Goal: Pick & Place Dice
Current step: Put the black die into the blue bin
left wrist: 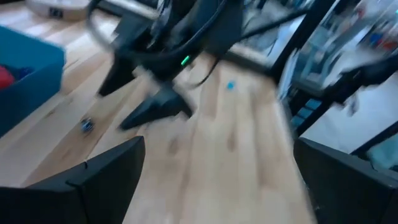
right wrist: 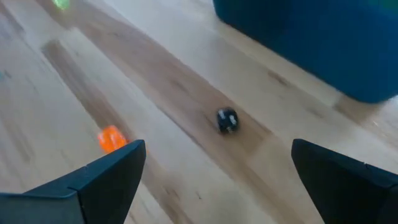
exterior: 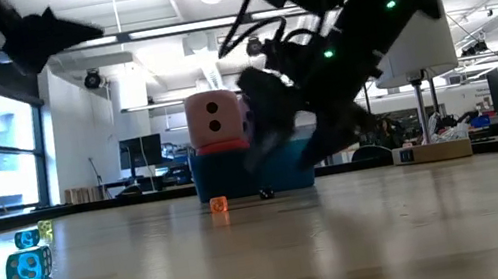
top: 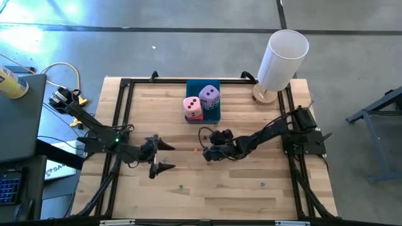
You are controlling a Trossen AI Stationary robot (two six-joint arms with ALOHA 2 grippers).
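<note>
Big dice (including 1 pink (top: 193,107), 1 purple (top: 210,96), 1 red), 1 blue tray (top: 216,115), 1 white cylinder (top: 282,58).

One camera hangs high overhead, facing straight down on the whole pale wooden plank surface (top: 239,182); another sits at surface height, looking level across it into the room. Each wrist camera peers close past its own claw's dark fingers: both share the blue rectangular tray (right wrist: 311,43) just ahead of the right claw (top: 208,144), also seen overhead and low.

Red die (left wrist: 5,78) mostly hidden by blue tray (left wrist: 31,74) wall; tiny black die (right wrist: 227,119) pips unreadable.
</note>
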